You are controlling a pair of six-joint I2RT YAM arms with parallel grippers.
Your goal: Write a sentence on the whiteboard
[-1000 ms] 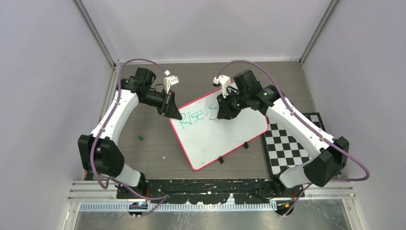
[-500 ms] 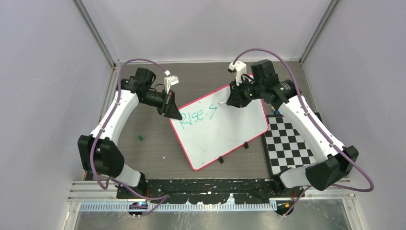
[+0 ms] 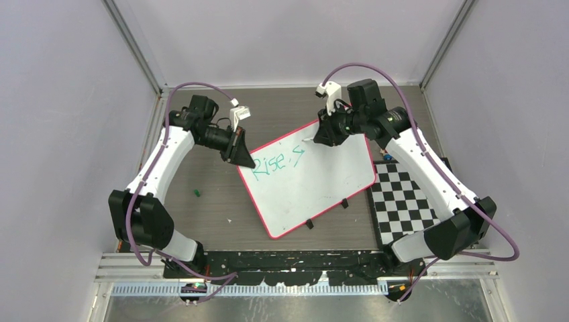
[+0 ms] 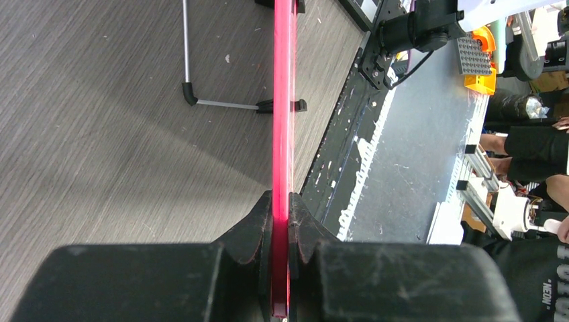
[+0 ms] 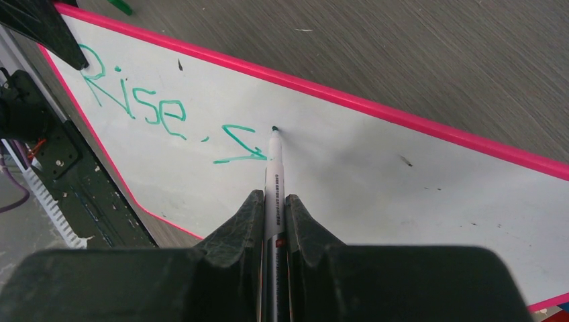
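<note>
The whiteboard [image 3: 315, 184] is propped up slantwise on the table, white with a pink-red rim. The sentence [image 3: 276, 162] reads "Rise," in teal-green, followed by a rough "S" [image 5: 240, 149]. My left gripper [image 3: 243, 159] is shut on the board's left corner, and the left wrist view shows the red rim [image 4: 282, 100] pinched between my left gripper's [image 4: 281, 208] fingers. My right gripper [image 3: 323, 136] is shut on a white marker [image 5: 274, 176]. The marker's green tip [image 5: 274, 129] sits just right of the "S", near the far rim. Whether it touches the whiteboard [image 5: 416, 194] I cannot tell.
A black-and-white checkerboard mat [image 3: 402, 201] lies right of the board, partly under the right arm. A small green piece [image 3: 196, 193] sits on the wooden table to the left. Black clips [image 3: 309, 223] line the board's near edge. Grey walls enclose the table.
The right gripper moved with the marker from the "S" after "Rise," toward the board's far rim. The left arm and the board stayed put.
</note>
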